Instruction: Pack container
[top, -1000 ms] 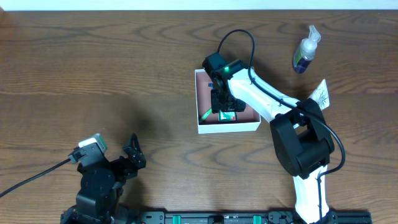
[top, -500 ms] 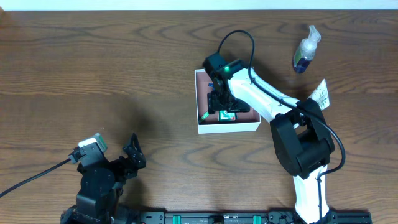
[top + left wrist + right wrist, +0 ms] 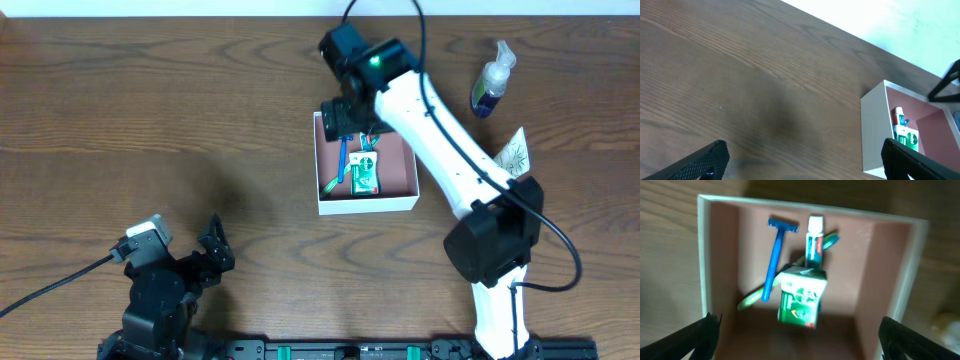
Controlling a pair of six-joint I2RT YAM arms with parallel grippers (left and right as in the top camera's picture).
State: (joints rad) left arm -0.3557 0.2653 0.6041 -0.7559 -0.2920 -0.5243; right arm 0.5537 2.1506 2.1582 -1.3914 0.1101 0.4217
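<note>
overhead, right end effector (image 3: 347,127) spread wide above container (image 3: 398,203), razor (image 3: 341,160), green box (image 3: 365,176) inside

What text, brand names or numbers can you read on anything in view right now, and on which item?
No text reads clearly in any view.
Green and white carton inside the square white-walled container: print present, too blurred to read.
White tube with red and green print: too blurred to read.
Clear spray bottle with purple label: too small to read.
White squeeze tube with a leaf drawing: no words legible.
</note>
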